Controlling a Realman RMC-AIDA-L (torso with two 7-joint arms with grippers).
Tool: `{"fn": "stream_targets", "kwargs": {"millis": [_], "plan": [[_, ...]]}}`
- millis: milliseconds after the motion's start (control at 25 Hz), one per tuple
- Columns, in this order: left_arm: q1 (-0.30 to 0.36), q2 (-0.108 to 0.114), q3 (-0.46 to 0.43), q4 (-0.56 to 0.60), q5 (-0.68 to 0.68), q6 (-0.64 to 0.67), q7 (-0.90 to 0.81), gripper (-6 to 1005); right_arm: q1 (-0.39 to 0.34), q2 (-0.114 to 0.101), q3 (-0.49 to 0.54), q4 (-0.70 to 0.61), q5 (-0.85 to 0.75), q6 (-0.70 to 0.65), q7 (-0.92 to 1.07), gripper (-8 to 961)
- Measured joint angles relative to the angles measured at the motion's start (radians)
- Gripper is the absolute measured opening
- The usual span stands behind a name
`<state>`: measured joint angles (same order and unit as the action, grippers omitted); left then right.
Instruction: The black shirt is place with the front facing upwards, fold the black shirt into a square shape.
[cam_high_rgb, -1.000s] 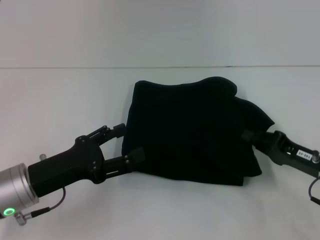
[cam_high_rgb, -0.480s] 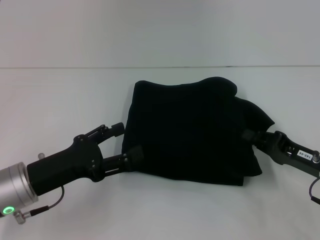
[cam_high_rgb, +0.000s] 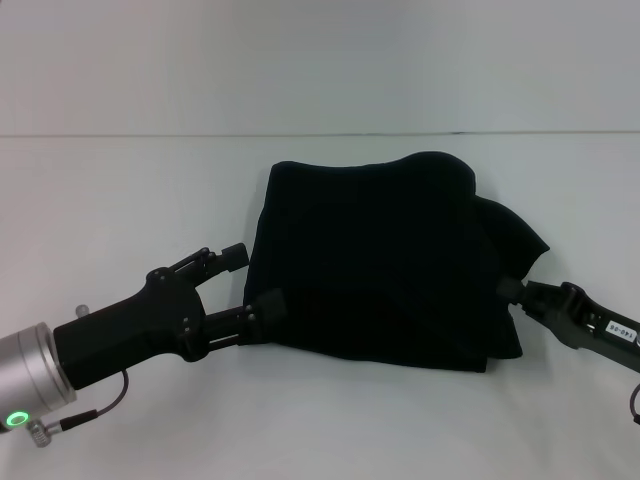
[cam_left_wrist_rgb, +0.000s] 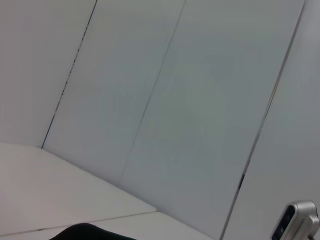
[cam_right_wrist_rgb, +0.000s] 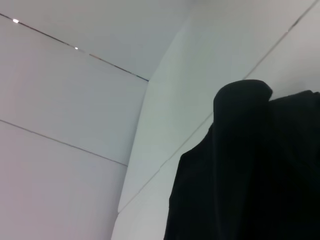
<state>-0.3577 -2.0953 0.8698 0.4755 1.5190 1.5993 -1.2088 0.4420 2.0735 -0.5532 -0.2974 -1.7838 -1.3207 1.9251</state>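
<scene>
The black shirt (cam_high_rgb: 380, 260) lies on the white table as a rough folded rectangle, lumpy along its far and right edges; no print shows. My left gripper (cam_high_rgb: 252, 279) is open at the shirt's left edge, its fingertips (cam_high_rgb: 268, 303) next to the cloth and bare table between them. At the shirt's right near corner is my right gripper (cam_high_rgb: 508, 289), its tip right at the cloth's edge. In the right wrist view the shirt (cam_right_wrist_rgb: 250, 175) looms close as a dark mass. A sliver of the shirt (cam_left_wrist_rgb: 90, 233) shows in the left wrist view.
The white table (cam_high_rgb: 150, 180) spreads all around the shirt, and a pale wall (cam_high_rgb: 320, 60) rises behind it. A silver metal part (cam_left_wrist_rgb: 297, 224) sits at the corner of the left wrist view.
My right gripper has shifted slightly to the right and toward the near edge, closed on the shirt's side fold. The left gripper is still at the left edge. The shirt is unchanged.
</scene>
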Motion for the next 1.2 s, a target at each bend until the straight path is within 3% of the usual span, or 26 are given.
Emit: {"fn": "stream_targets", "kwargs": {"millis": [800, 1040, 1200], "plan": [[-0.007, -0.002, 0.000, -0.001, -0.004, -0.010, -0.003, 937, -0.042, -0.002, 0.038, 0.023, -0.002, 0.062, 0.019, 76], [-0.001, -0.004, -0.003, -0.002, -0.004, -0.012, -0.003, 937, -0.087, -0.012, 0.152, 0.013, 0.001, -0.068, -0.020, 91], [0.000, -0.005, -0.009, -0.002, -0.004, -0.012, -0.003, 937, -0.099, -0.014, 0.237, 0.005, 0.002, -0.159, -0.132, 181]]}}
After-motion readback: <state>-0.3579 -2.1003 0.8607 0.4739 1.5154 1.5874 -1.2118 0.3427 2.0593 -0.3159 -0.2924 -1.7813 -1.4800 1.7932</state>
